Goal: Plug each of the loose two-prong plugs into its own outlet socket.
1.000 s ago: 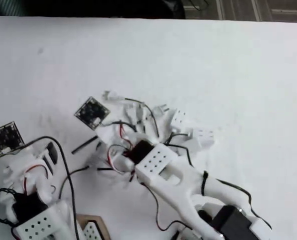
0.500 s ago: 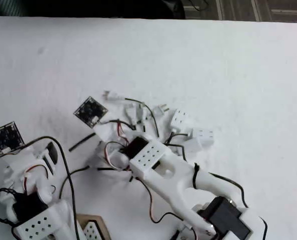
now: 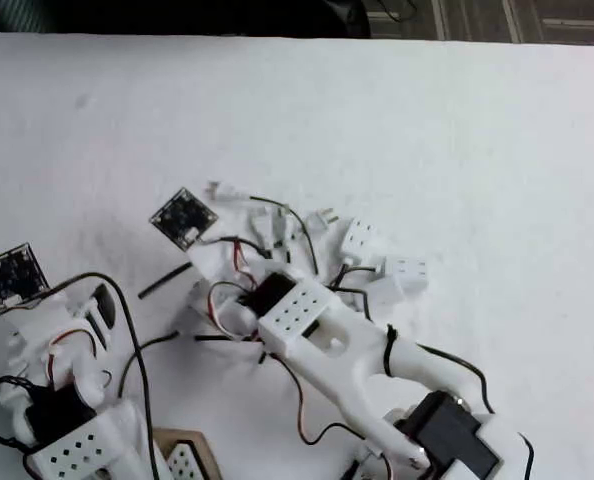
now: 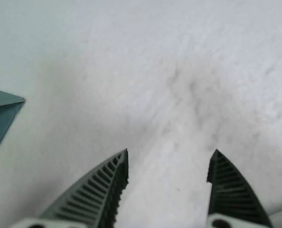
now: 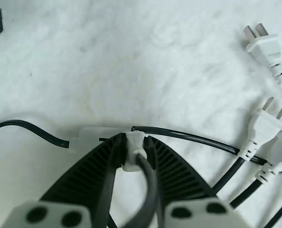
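The table (image 3: 457,150) is shown white, matt, faintly grainy. Each plug (image 5: 263,126) is moulded in smooth white plastic, with prongs (image 5: 269,102) of dull metal. The cables (image 5: 188,137) are sheathed in glossy black. Left tool (image 4: 169,159) and right tool (image 5: 134,138) are ribbed in dark matt plastic.

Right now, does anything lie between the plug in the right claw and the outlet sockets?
Yes. The right claw is shut on a white plug. In the high view, loose plugs and black cables lie on the table between it and the outlet sockets; one black cable crosses just beyond the claw's tips.
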`<act>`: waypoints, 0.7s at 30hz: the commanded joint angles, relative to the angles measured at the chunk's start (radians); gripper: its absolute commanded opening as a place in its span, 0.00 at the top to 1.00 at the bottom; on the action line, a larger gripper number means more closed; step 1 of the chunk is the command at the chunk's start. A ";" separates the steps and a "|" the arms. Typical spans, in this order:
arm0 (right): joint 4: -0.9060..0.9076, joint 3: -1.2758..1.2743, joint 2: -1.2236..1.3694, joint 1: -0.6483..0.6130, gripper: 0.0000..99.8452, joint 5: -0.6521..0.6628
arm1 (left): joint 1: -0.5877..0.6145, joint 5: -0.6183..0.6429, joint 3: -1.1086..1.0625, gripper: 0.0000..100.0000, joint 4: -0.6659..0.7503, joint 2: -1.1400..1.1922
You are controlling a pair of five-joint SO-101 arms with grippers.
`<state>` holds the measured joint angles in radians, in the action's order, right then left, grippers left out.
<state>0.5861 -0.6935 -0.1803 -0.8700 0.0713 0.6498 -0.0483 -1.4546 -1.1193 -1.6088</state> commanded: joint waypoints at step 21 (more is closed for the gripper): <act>0.050 0.071 0.117 0.002 0.98 -0.051 | 0.012 -0.011 0.006 0.72 -0.005 -0.008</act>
<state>0.6260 -0.6705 -0.0990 -0.8669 0.0299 0.6498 -0.0499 -1.4546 -1.1193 -1.6088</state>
